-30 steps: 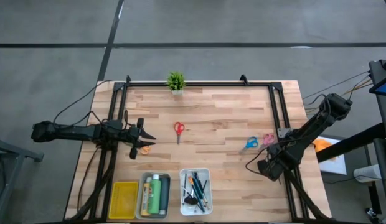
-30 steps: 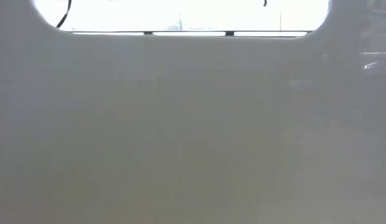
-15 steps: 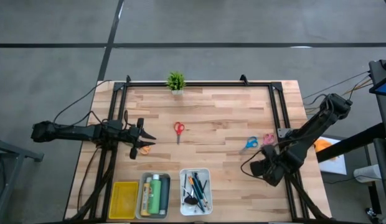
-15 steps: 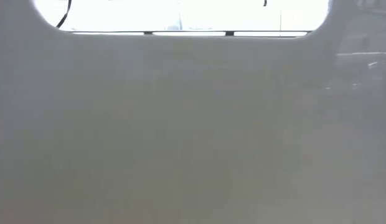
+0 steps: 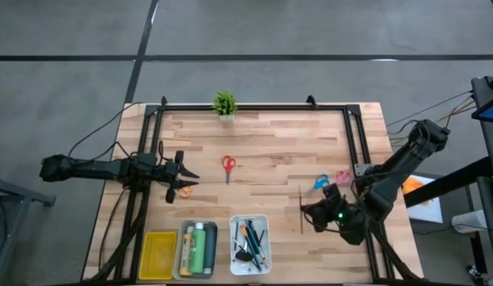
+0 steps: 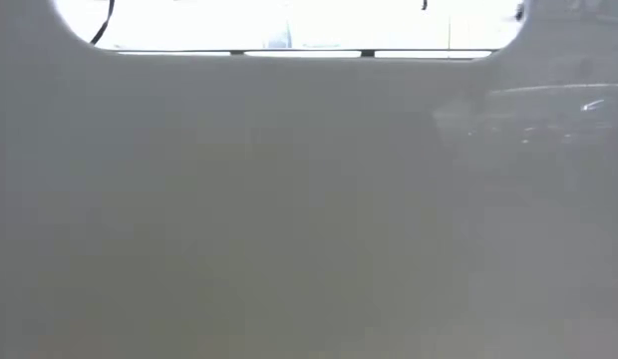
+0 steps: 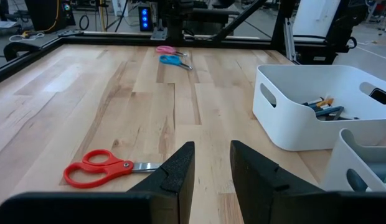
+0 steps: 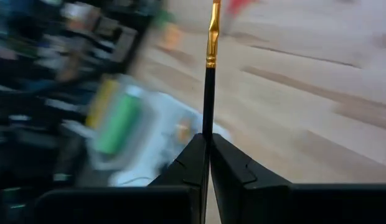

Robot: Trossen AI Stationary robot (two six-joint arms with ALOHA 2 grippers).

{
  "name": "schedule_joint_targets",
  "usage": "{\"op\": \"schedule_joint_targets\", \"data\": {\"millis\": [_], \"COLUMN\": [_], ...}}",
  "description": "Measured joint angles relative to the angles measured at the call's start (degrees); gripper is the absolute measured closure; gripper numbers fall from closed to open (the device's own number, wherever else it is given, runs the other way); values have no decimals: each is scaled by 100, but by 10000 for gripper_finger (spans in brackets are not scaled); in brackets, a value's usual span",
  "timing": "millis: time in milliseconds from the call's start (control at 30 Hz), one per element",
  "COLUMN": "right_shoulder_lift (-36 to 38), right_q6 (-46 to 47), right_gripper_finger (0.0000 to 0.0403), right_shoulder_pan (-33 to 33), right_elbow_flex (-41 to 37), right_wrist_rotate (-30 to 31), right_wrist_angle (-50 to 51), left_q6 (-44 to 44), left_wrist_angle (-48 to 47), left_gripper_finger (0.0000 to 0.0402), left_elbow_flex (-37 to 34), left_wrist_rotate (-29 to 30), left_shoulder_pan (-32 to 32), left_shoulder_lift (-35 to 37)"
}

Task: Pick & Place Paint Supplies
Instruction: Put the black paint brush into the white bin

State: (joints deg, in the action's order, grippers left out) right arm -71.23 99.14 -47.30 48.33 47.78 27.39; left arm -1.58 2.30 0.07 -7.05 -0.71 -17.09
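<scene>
My right gripper (image 5: 309,212) is over the table's right part, left of the blue scissors (image 5: 320,183) and pink scissors (image 5: 343,176), and is shut on a thin dark brush (image 5: 300,208). My left gripper (image 5: 181,176) waits open near the table's left edge, with orange scissors (image 5: 185,189) beside it. Red scissors (image 5: 228,165) lie flat in the middle and also show as red scissors (image 7: 96,168) in the left wrist view. A green bottle lies in the grey tray. Brushes and pencils (image 5: 250,241) lie in the white tray. My right gripper (image 8: 208,138) pinches the brush's dark handle (image 8: 208,118) between its two fingers. The gold ferrule (image 8: 211,50) and tip stick out past the fingertips. In the high view the brush lies across the fingers, running from the far side toward the near side.
Yellow tray (image 5: 159,254), grey tray (image 5: 183,253) and white tray (image 5: 234,254) stand in a row at the near edge. A small potted plant (image 5: 224,104) sits at the far edge. Dark frame rails (image 5: 354,143) border the table. A pale surface fills the low view.
My right gripper has moved toward the table's left, away from the right edge, and turned, carrying the brush, which now shows as a thin line running far to near. The left arm has kept still.
</scene>
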Motion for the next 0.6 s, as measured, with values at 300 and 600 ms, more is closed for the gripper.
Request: {"op": "schedule_joint_targets", "data": {"millis": [300,600], "right_shoulder_lift": [-702,-2044], "right_q6": [-2421,-2708], "right_gripper_finger": [391,391], "right_shoulder_pan": [470,984], "right_elbow_flex": [10,794], "right_wrist_rotate": [-63,-1380], "right_wrist_angle": [-3377,-3959], "left_q6": [0,0], "left_wrist_angle": [0,-1], "left_gripper_finger": [297,297], "left_elbow_flex": [1,1], "left_wrist_rotate": [-2,0], "left_shoulder_pan": [0,0], "left_shoulder_lift": [0,-3]}}
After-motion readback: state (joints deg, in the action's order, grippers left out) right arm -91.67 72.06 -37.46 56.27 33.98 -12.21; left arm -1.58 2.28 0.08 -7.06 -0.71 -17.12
